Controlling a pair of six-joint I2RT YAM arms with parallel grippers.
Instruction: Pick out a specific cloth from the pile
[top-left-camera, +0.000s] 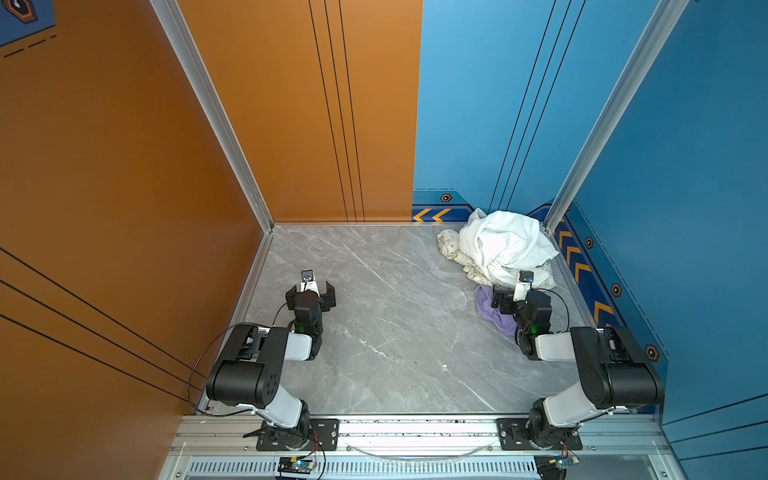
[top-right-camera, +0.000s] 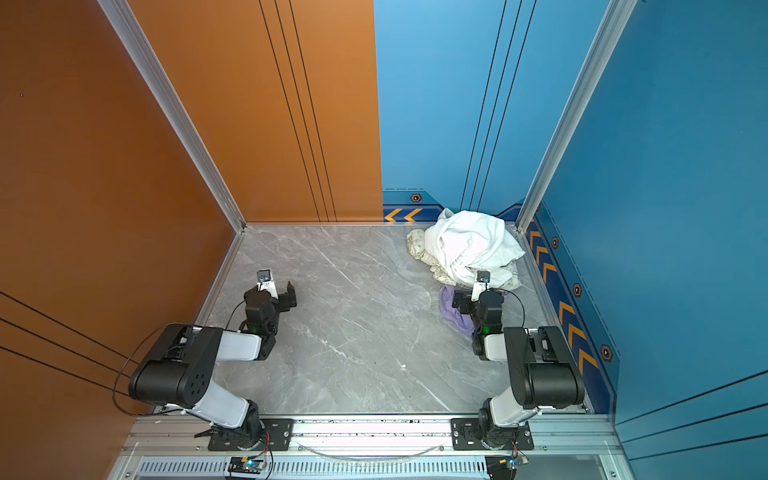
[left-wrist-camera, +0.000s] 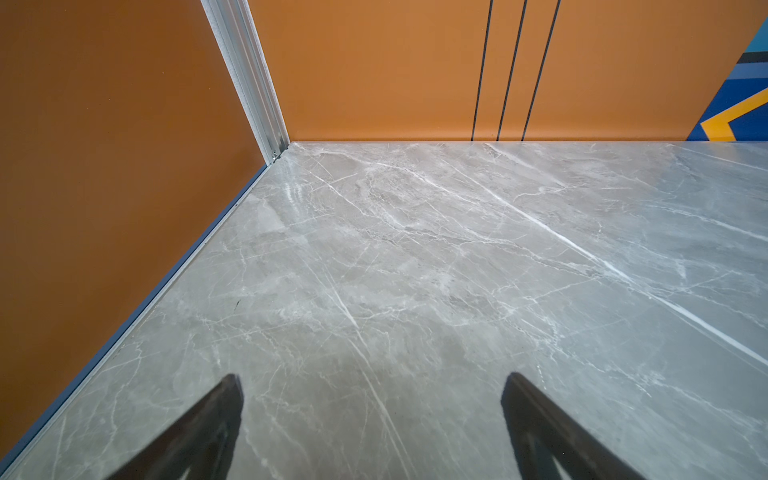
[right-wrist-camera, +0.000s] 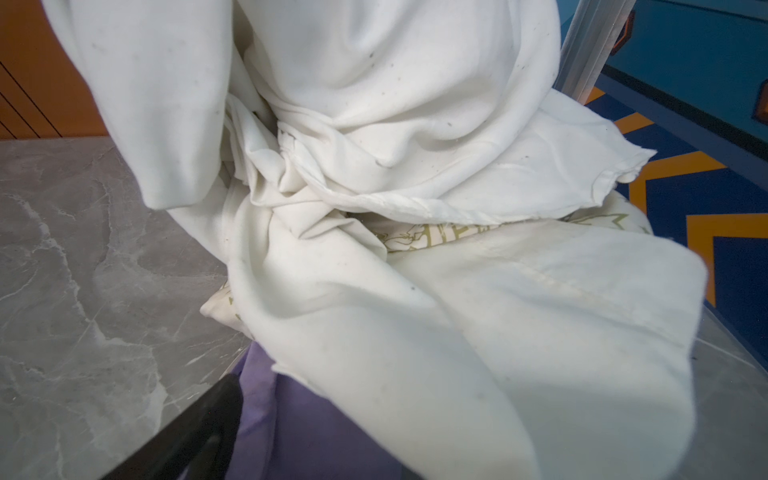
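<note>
Since everything here turns on one corner, begin with the grey marble tabletop (top-left-camera: 395, 332). It is bare apart from the pile (top-left-camera: 505, 241), heaped in the far right corner against the blue wall (top-left-camera: 623, 124). A plain white cloth (top-right-camera: 469, 241) makes up most of that heap. It drapes over a cream cloth (top-left-camera: 448, 245) with green print, which peeps out on the left and along the near edge.

The purple cloth (top-left-camera: 487, 308), the one to pick out, shows less of itself. It lies low on the tabletop at the near foot of the pile, and the right wrist view shows its far edge tucked under a white fold. The visible part runs slantwise from the pile toward the right arm's base, though that arm covers much of it. No lettering can be seen.

The right gripper (top-left-camera: 517, 299) hangs directly over the purple cloth with its jaws spread wide, holding nothing. In the right wrist view one black finger (right-wrist-camera: 187, 432) sits at the purple cloth's edge, while the other is hidden behind the white fold. I cannot tell whether either touches the cloth. The left gripper (top-left-camera: 311, 293) is also wide open and empty, over bare tabletop well apart on the left.

The right arm is clearly the nearer one. The purple cloth lies just below its gripper and slightly ahead, toward the pile. The next move probably calls for a short drop, a pinch on purple alone, then a pull away from the heap. The overhanging white fold could get caught in the same pinch.
</note>
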